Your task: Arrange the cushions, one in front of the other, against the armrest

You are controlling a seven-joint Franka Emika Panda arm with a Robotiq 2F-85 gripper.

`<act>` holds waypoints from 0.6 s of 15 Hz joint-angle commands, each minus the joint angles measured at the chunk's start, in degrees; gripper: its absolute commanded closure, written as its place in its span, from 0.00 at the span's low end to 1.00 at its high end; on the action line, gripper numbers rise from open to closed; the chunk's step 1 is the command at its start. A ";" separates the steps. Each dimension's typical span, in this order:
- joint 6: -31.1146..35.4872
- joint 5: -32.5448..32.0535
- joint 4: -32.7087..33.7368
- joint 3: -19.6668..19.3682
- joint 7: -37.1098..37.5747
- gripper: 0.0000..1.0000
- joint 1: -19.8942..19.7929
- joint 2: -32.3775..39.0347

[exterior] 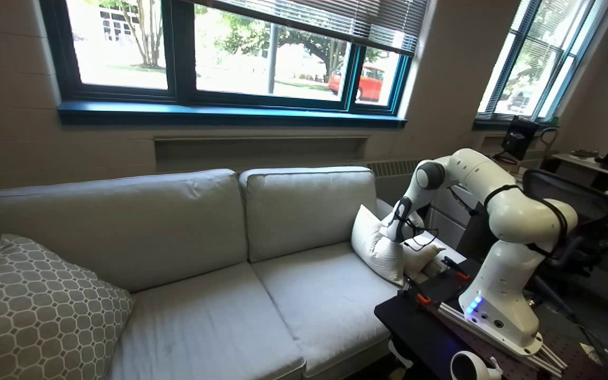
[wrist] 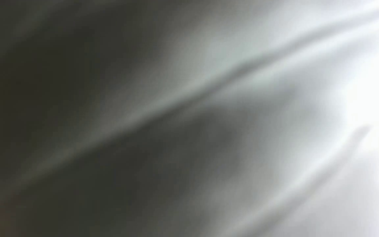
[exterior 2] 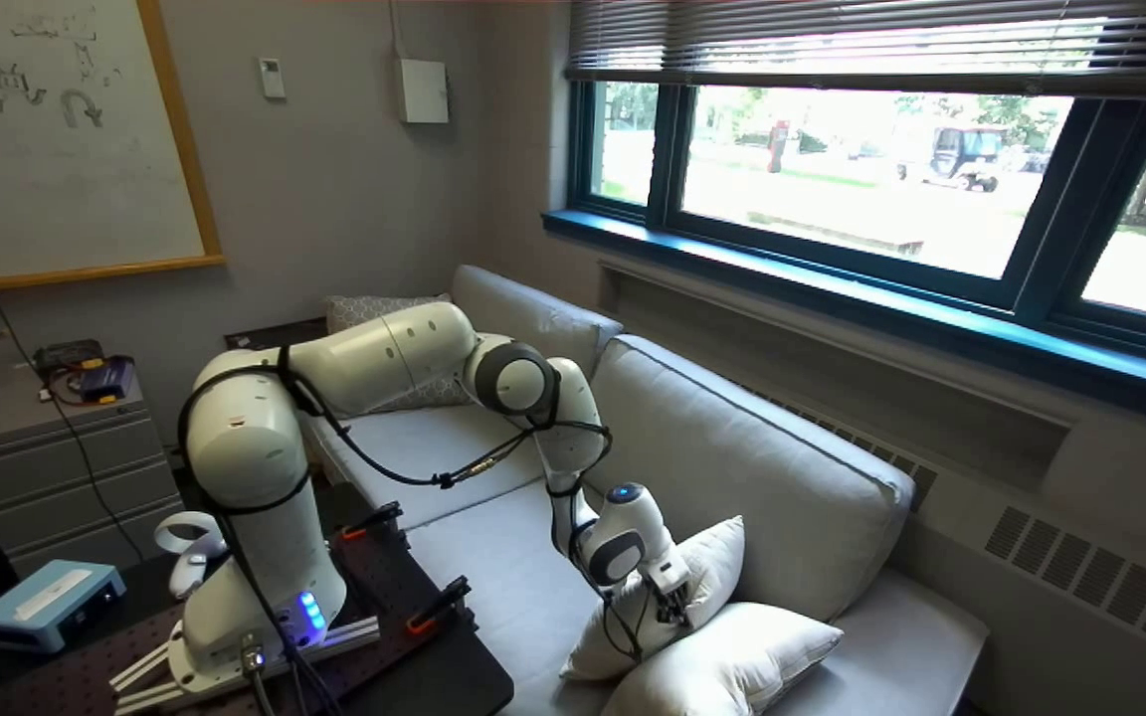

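My arm (exterior 2: 384, 360) stands up from its base (exterior 2: 253, 602), stretches outward and folds down at the elbow (exterior 2: 515, 385). I have the gripper (exterior 2: 672, 608) pointed slantwise downward, and it is closed.

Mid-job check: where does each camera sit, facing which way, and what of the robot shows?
An exterior view: in front of the sofa, facing the window; arm at picture right.
An exterior view: at the cushions' end, looking along the sofa toward the whiteboard wall; arm and gripper visible.
Wrist view: on the wrist, close against blurred fabric; no arm part clear.
Both exterior views share arm, cushions, sofa.
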 commanded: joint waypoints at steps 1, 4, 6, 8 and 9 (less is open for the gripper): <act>9.45 9.96 -4.46 3.76 -7.15 0.99 -4.91 -1.20; 8.89 15.35 0.16 7.21 -11.32 0.99 -8.47 0.31; 8.24 20.59 3.02 5.91 -12.69 0.98 -7.09 1.50; 7.77 28.74 5.73 3.20 -11.79 0.98 -4.36 2.43; 8.08 32.10 6.03 2.20 -11.54 0.98 -3.31 2.58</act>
